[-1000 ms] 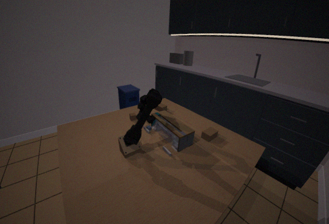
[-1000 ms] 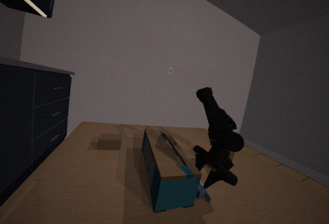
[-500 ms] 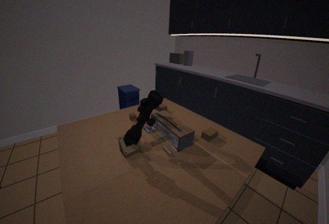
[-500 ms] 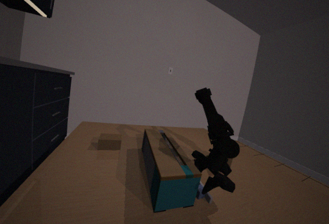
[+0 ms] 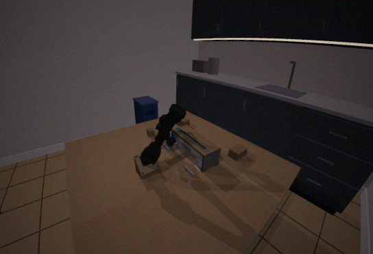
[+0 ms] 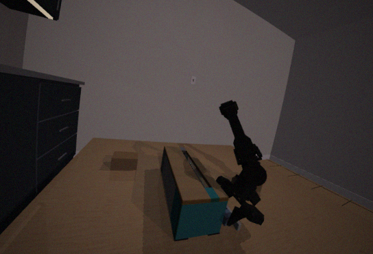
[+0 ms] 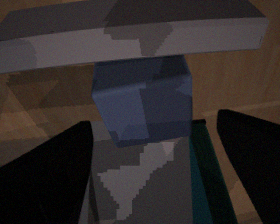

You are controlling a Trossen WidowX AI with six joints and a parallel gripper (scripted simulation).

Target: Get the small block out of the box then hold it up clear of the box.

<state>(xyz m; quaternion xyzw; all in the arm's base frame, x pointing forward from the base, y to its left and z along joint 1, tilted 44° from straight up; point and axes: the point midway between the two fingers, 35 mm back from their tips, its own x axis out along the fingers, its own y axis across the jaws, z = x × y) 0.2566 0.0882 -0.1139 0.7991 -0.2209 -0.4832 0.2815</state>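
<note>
The blue block lies outside the teal-ended box.

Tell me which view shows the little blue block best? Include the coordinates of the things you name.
The wrist view: the blue block (image 7: 143, 102) fills its middle, ahead of the end effector's open fingers. The exterior view shows only bluish bits beside the box (image 6: 200, 219); the top view, nothing certain.

The arm is matte black, with chunky rounded joints; its jaws have tapering black fingers.

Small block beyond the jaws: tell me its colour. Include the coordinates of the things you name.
The small block (image 7: 143, 102) is blue, greyish in the dim light; the wrist view shows it best.
</note>
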